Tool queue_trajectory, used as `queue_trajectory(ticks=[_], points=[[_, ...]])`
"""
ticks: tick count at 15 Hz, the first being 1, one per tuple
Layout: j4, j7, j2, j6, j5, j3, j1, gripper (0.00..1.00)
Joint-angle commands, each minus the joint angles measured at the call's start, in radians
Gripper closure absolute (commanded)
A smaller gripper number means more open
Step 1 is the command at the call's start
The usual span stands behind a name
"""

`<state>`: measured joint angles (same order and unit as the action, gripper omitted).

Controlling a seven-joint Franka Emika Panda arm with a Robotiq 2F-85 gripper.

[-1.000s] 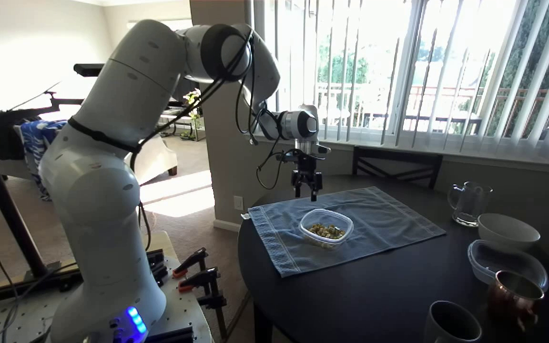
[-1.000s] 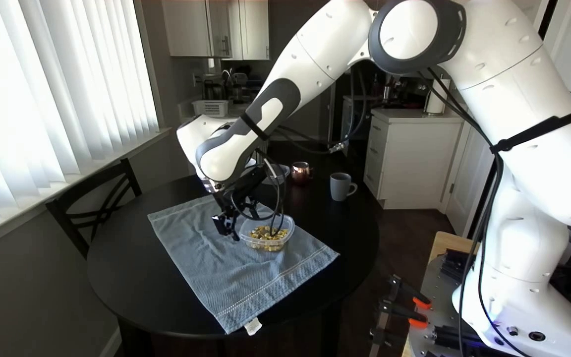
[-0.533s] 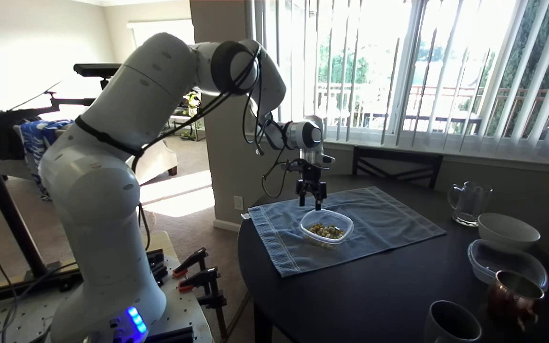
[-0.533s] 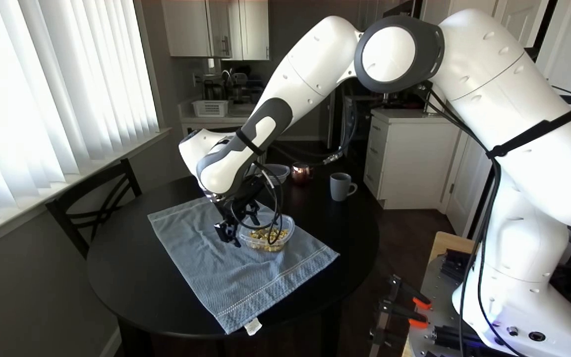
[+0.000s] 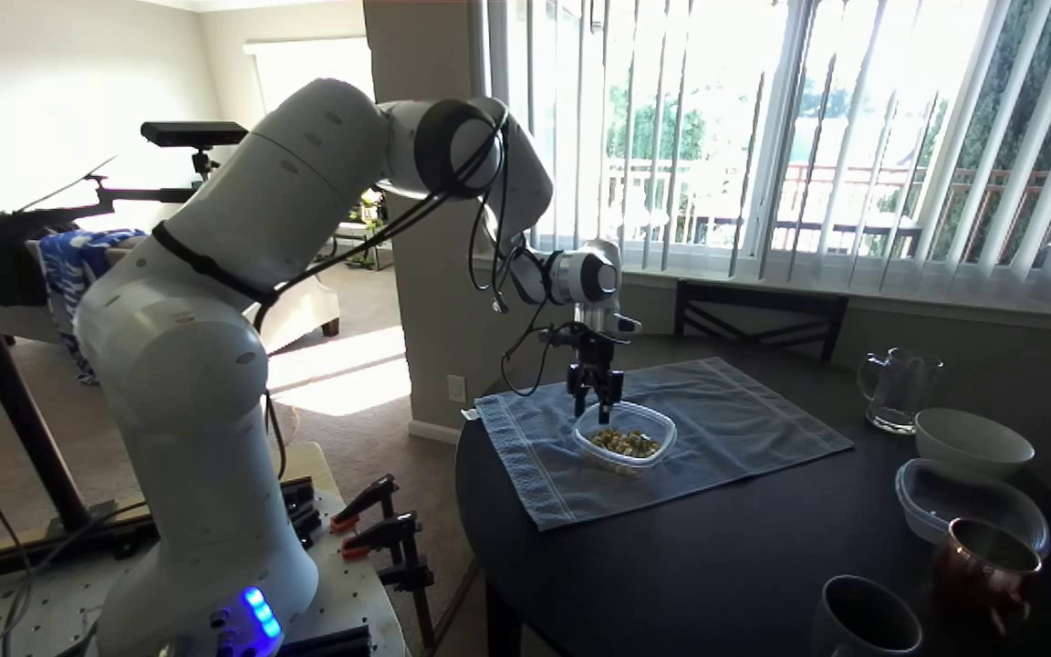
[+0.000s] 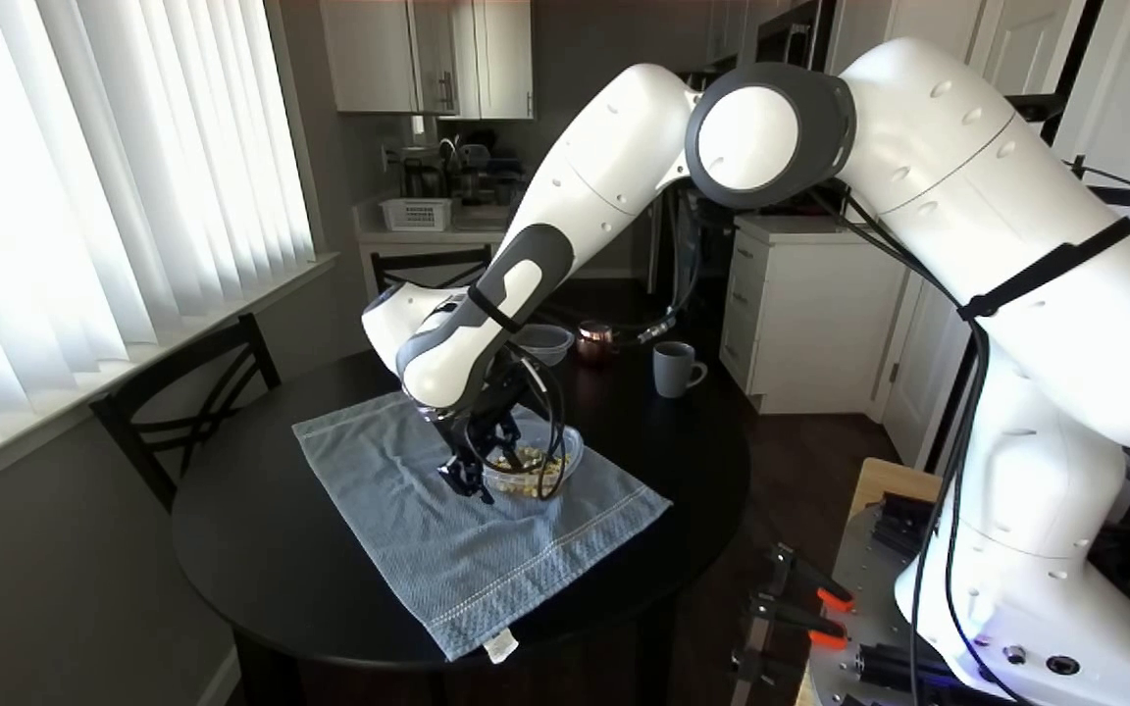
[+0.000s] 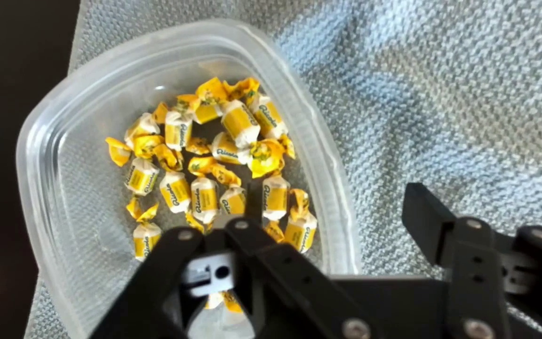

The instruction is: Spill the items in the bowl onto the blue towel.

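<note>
Straddling the rim of the bowl (image 7: 38,150) on the blue towel (image 5: 735,420), the tool (image 5: 592,412) hangs with fingers apart

Wrist view: close range, aimed down into the bowl (image 7: 318,136), gripper (image 7: 331,202) across the lower edge. In an exterior view, the sightline runs from well back, higher than the desk (image 5: 717,570), past the arm (image 5: 188,392) at left toward the window (image 5: 836,137) at upper right. In an exterior view, also set back and angled down, it runs toward the kitchen cabinets (image 6: 376,54) at upper left, arm at right. Shared by both exterior views: desk, blue towel (image 5: 726,420), bowl, arm.
</note>
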<state>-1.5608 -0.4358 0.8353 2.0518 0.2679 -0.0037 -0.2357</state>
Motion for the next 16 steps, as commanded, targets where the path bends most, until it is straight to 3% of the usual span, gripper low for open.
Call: queue_trajectory(ticks=[1, 8, 10, 13, 16], points=[[0.001, 0.026, -0.01, 0.0, -0.024, -0.013, -0.007, 0.53], [-0.005, 0.02, -0.042, -0.004, -0.026, -0.028, 0.001, 0.95], [-0.008, 0.022, -0.046, -0.009, -0.038, -0.025, 0.007, 0.98], [-0.011, 0.019, -0.057, -0.012, -0.073, -0.018, 0.019, 0.95], [-0.057, 0.046, -0.187, -0.011, -0.203, 0.016, 0.073, 0.95]])
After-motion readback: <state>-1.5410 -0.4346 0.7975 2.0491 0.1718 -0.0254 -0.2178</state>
